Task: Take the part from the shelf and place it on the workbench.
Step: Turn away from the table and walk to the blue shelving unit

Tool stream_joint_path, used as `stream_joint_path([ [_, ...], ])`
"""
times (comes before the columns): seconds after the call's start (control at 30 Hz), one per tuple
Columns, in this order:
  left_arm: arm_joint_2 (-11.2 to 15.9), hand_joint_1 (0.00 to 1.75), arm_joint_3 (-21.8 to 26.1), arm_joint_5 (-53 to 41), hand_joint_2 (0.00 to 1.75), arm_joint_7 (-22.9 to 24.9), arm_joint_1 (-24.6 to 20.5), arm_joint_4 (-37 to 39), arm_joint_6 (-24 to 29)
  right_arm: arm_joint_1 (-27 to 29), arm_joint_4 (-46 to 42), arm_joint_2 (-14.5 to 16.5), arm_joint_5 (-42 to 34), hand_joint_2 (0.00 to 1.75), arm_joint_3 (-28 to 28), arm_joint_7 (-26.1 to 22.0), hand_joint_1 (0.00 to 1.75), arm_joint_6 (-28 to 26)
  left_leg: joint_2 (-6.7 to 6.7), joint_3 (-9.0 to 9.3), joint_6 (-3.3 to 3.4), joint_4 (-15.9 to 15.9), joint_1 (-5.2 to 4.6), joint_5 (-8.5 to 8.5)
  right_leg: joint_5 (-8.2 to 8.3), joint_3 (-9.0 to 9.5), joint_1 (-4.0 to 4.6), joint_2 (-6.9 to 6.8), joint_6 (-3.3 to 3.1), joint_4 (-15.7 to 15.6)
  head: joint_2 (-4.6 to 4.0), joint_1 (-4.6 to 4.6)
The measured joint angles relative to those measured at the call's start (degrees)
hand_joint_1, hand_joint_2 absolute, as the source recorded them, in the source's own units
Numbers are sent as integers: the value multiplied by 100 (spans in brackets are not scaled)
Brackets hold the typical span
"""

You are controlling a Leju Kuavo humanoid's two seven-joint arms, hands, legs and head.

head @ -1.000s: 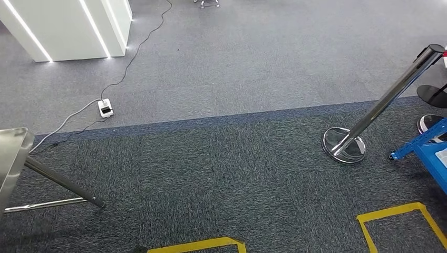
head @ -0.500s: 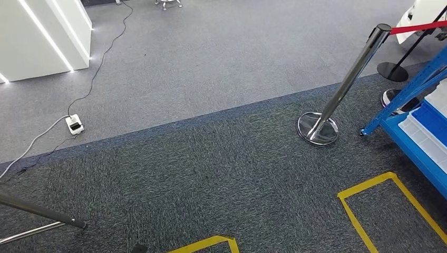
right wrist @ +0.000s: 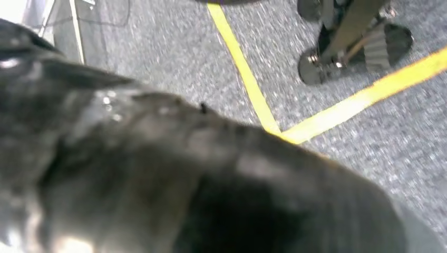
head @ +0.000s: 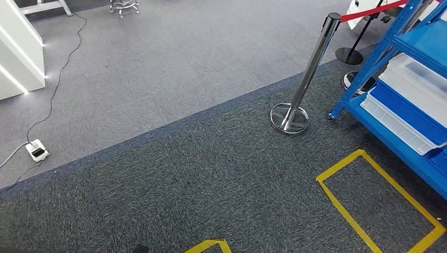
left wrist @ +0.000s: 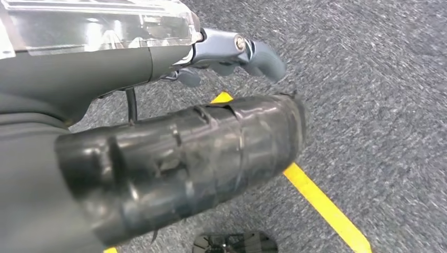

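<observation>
Blue shelf (head: 400,68): metal rack standing at the right of my head view, slanted uprights, blue shelves. Bins (head: 406,105) lying on its shelves: a white one above, a blue one stacked on a white one below it. The part itself I am not making out from here; the bin contents are hidden.

Yellow floor tape (head: 363,195): a rectangle marked on the dark carpet just in front of the shelf, with a second corner of tape (head: 208,245) showing at the bottom edge of my head view.

Chrome stanchion (head: 311,68): standing on its round base near the shelf's corner leg, a red belt (head: 369,11) running from its top.

White power strip (head: 37,150): lying on the lighter grey carpet, well apart from the shelf, a cable trailing away from it.

My left hand (left wrist: 211,58): hanging over the carpet, grey thumb and fingers sticking out, apart, holding nothing; a yellow tape line is passing beneath it.

My right hand (right wrist: 158,174): a dark blurred mass close to its wrist camera; whether the fingers are apart or curled I cannot tell
</observation>
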Motion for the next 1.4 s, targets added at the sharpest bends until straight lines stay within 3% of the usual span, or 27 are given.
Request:
stream_joint_path([
  [0.07,-9,0,3,-1,0,0,0,0,1,3,3,1,0,0,0,1,0,-1,135,37,68,-76,25,33,-176,-117,16,-278,62,264,1,6],
  [0.13,-12,0,4,-2,0,0,12,0,-1,-13,3,1,2,0,1,1,0,1,286,54,103,-98,18,31,-520,-450,-2,-569,115,930,0,11],
  [0.2,-11,0,4,-2,0,0,23,0,-4,-22,3,1,8,0,2,1,0,6,440,62,103,-93,14,9,-681,-754,-41,-627,158,1483,1,10],
  [0.23,-12,0,4,-3,0,-2,25,0,-7,-20,3,1,11,0,2,1,0,8,512,74,98,-91,15,-8,-605,-771,-58,-645,173,1490,1,10],
  [0.27,-13,0,4,-4,0,-6,23,0,-9,-16,3,1,16,0,2,1,0,9,574,96,87,-89,16,-27,-425,-661,-71,-682,179,1259,1,10],
  [0.33,-16,0,4,-10,0,-17,20,0,-13,-13,3,1,22,0,2,1,0,9,689,159,44,-87,4,-76,-45,-262,-54,-897,154,469,1,10],
  [0.4,-17,0,4,-17,0,-28,14,0,-14,-26,3,0,30,0,2,-2,0,8,783,203,-22,-82,-18,-120,87,-42,-4,-1049,84,7,1,9],
  [0.5,-21,0,4,-19,0,-38,-14,0,-15,-21,3,-5,42,0,2,-3,0,7,891,256,-115,-82,-17,-166,81,-45,15,-925,-19,-45,1,9],
  [0.57,-22,0,4,-19,0,-45,-25,0,-16,-20,3,-7,51,0,2,-1,0,7,726,194,-169,135,2,-344,108,-14,-15,-815,-95,-97,1,5],
  [0.63,-22,0,4,-19,0,-52,-18,0,-23,-30,3,-8,64,0,2,1,0,8,439,-109,-194,809,14,-712,122,-8,-21,-700,-147,-112,0,-1],
  [0.67,-21,0,4,-19,0,-55,-9,0,-31,-33,3,-8,71,0,2,2,0,9,362,-311,-199,1220,15,-882,121,-16,-14,-631,-161,-102,1,-2],
  [0.7,-21,0,4,-19,0,-59,4,0,-40,-34,3,-8,77,0,2,3,0,10,327,-474,-200,1530,15,-966,118,-20,-7,-555,-170,-90,1,-2],
  [0.73,-20,0,4,-19,0,-65,16,0,-49,-32,3,-8,82,0,2,5,0,10,316,-552,-195,1638,15,-927,112,-22,-1,-472,-174,-74,0,-2],
  [0.77,-20,0,4,-19,0,-72,23,0,-55,-30,3,-8,86,0,2,8,0,13,306,-530,-185,1527,15,-779,105,-21,2,-389,-173,-55,0,-2],
  [0.8,-20,0,4,-19,0,-78,25,0,-58,-29,3,-8,89,0,2,10,0,16,264,-399,-166,1180,15,-535,96,-19,2,-306,-166,-33,0,-2],
  [0.87,-15,0,4,-17,0,-85,20,0,-62,-33,3,-9,98,0,2,16,0,28,20,-93,-124,403,23,-175,76,-41,5,-163,-128,19,1,-2],
  [0.93,-9,0,3,-16,0,-89,9,0,-74,-35,3,-10,105,0,2,31,0,44,-145,29,-95,78,15,-97,78,-90,-10,-52,-62,46,1,-1],
  [1.0,-13,0,3,-16,0,-91,-2,0,-98,-20,4,-12,108,0,2,49,0,59,-51,38,-56,45,8,-69,100,-124,-24,39,12,35,1,-2],
  [1.07,-19,0,5,-11,0,-93,-4,0,-114,-10,5,-16,109,0,2,57,0,69,83,62,18,-20,27,-26,4,-191,-14,-145,71,169,-1,6],
  [1.13,-22,0,7,-4,0,-98,4,0,-119,-22,5,-19,109,0,2,60,0,73,232,73,71,-57,33,-7,-320,-450,-13,-482,127,724,0,15],
  [1.2,-22,0,8,1,0,-104,21,0,-122,-32,5,-19,110,0,2,59,0,75,396,71,83,-57,26,-20,-616,-798,-35,-613,173,1434,1,17],
  [1.23,-22,0,9,3,0,-107,26,0,-125,-31,5,-19,112,0,2,58,0,75,474,76,80,-56,26,-30,-623,-871,-49,-636,188,1583,0,17],
  [1.27,-23,0,9,4,0,-110,26,0,-127,-27,5,-19,114,0,2,58,0,75,547,87,73,-56,27,-41,-523,-828,-60,-660,196,1513,0,17],
  [1.3,-23,0,9,5,0,-113,24,0,-128,-21,5,-20,115,0,2,58,0,75,610,106,60,-55,28,-56,-336,-663,-66,-714,193,1207,0,17],
  [1.37,-26,0,9,7,0,-118,20,0,-131,-22,4,-22,116,0,2,58,0,75,722,154,11,-52,12,-94,-26,-234,-35,-986,141,391,1,17],
  [1.4,-26,0,9,7,0,-119,17,0,-132,-29,4,-23,117,0,2,56,0,76,771,175,-21,-52,-1,-113,43,-100,-8,-1094,100,122,1,17],
])
